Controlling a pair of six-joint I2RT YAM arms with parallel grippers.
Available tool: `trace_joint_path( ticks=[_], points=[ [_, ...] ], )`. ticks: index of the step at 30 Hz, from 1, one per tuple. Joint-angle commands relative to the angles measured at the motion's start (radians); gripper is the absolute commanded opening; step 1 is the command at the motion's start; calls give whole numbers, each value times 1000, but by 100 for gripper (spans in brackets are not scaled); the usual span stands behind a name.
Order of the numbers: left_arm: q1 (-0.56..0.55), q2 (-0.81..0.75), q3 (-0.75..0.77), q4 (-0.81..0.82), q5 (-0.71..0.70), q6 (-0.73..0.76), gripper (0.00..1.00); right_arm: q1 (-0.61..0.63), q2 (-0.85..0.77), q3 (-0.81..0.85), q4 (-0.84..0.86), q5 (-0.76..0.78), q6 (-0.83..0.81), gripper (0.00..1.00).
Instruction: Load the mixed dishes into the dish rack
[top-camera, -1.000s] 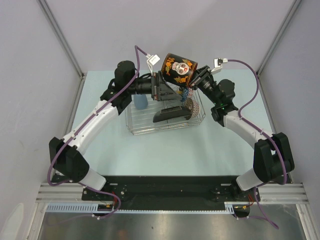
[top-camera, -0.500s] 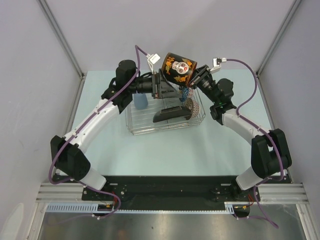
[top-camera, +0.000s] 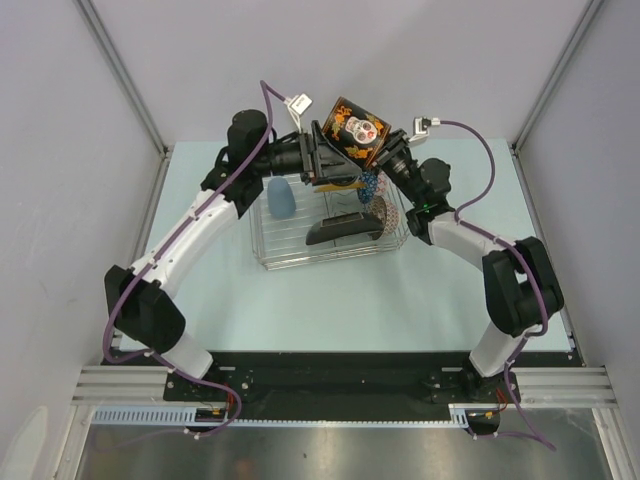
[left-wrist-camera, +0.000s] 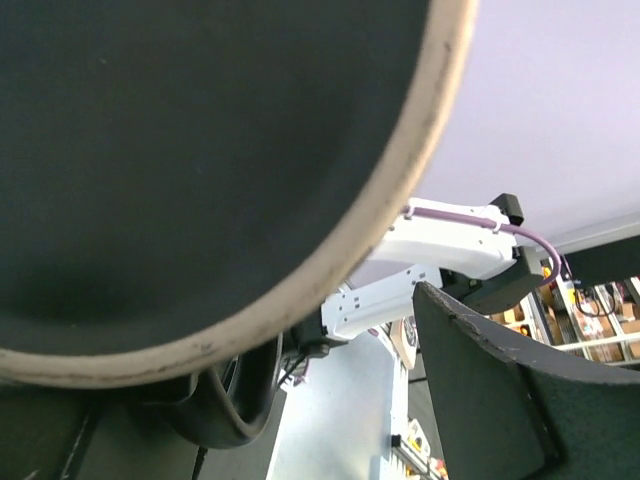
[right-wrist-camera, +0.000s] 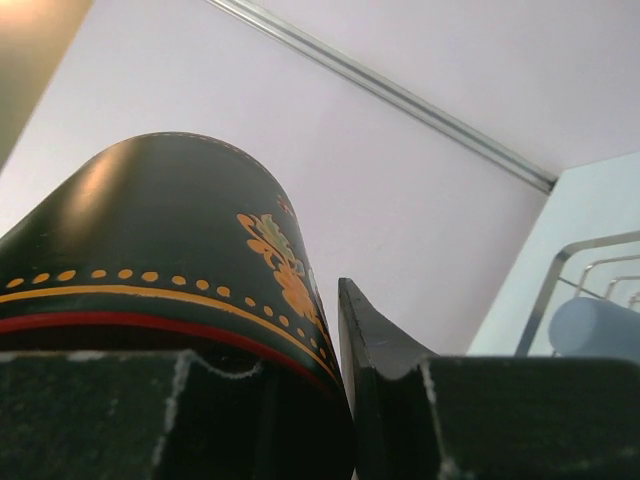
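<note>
Pale blue table (top-camera: 300, 310) under dish rack (top-camera: 290, 242), grey walls (top-camera: 60, 200)

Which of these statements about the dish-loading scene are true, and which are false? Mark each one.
1. The dark skull-patterned mug is held up off the table. True.
2. The right tool is open and clear of the mug. False: it is shut on the mug's wall.
3. The square black plate lies flat on the table outside the silver wire dish rack. False: it stands inside the rack.
4. A pale blue dish sits at the rack's left end. True.
</note>
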Motion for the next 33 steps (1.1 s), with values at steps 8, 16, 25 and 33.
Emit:
trace_joint_path(
  ticks=[8, 16, 25, 33],
  points=[
    [-63, -11, 40, 196, 102, -15, 63, 137, 57, 65, 207, -215, 61, 0],
    [-61, -14, 39, 189, 119, 12, 38, 135, 64, 65, 251, -266, 107, 0],
    [-53, -15, 40, 136, 114, 43, 55, 134, 83, 66, 296, -322, 139, 0],
    [-44, -23, 40, 87, 85, 94, 0, 140, 58, 66, 250, -332, 101, 0]
  ],
)
